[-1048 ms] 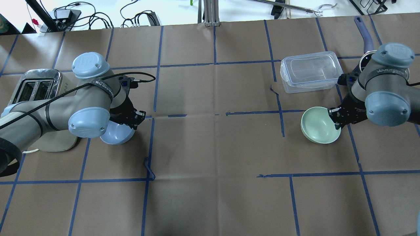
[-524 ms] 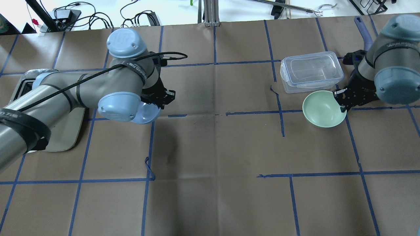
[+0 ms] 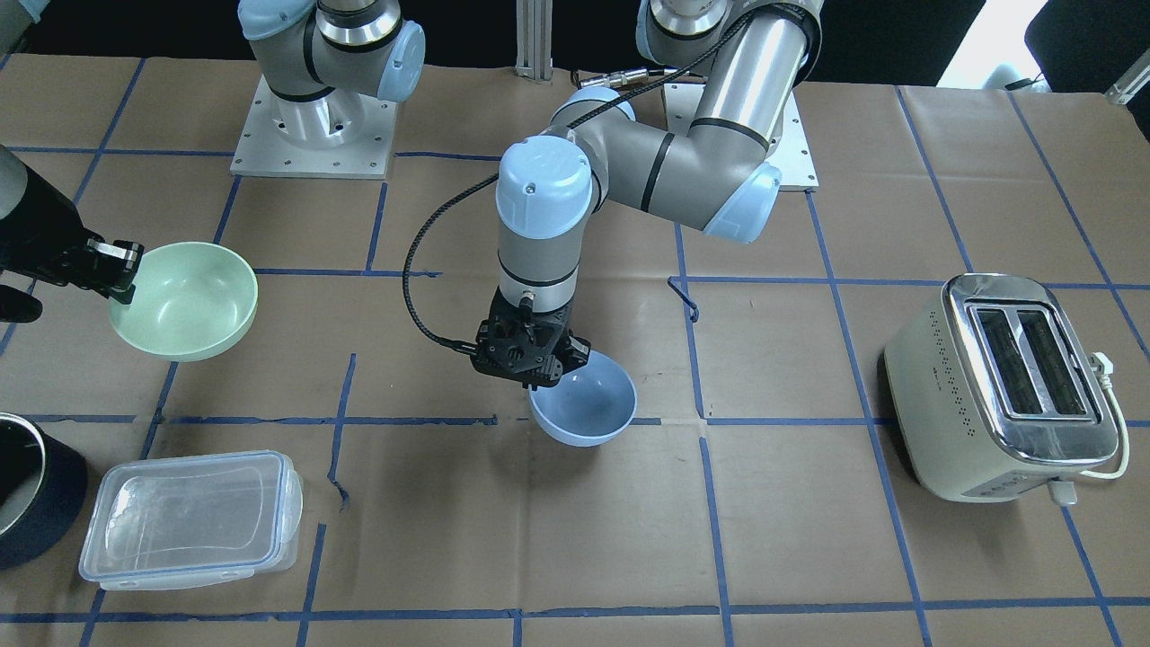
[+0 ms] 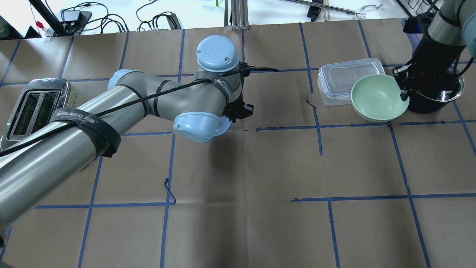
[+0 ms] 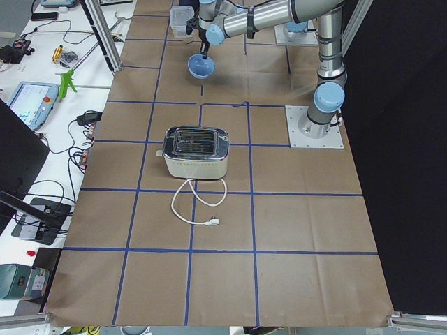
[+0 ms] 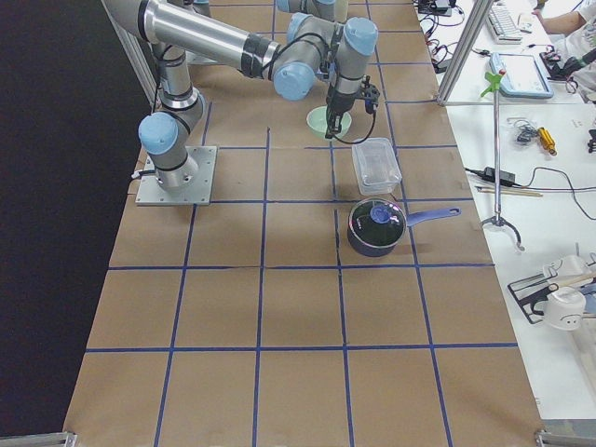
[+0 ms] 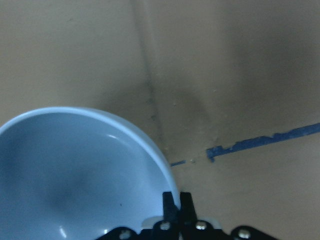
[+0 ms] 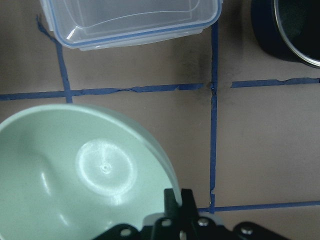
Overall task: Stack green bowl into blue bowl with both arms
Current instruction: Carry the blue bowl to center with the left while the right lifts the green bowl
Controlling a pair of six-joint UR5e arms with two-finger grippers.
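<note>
My left gripper [image 3: 542, 377] is shut on the rim of the blue bowl [image 3: 586, 410] and holds it upright just above the table's middle. In the overhead view the wrist hides most of the blue bowl [image 4: 224, 129]. The left wrist view shows the fingertips [image 7: 171, 201] pinching the blue bowl's [image 7: 75, 175] rim. My right gripper [image 4: 402, 93] is shut on the rim of the green bowl [image 4: 378, 97] and holds it in the air, overlapping the clear container's near corner. The right wrist view shows the green bowl [image 8: 85, 175] well above the table.
A clear lidded container [image 4: 344, 79] lies beside the green bowl. A dark pot [image 4: 435, 98] with a blue handle stands under my right arm. A toaster [image 4: 33, 108] stands at the table's left, with its cord trailing toward the edge [image 5: 199, 206].
My left arm has carried the blue bowl to the right, from beside the toaster to the table's middle. My right arm has lifted the green bowl and moved it back toward the container.
</note>
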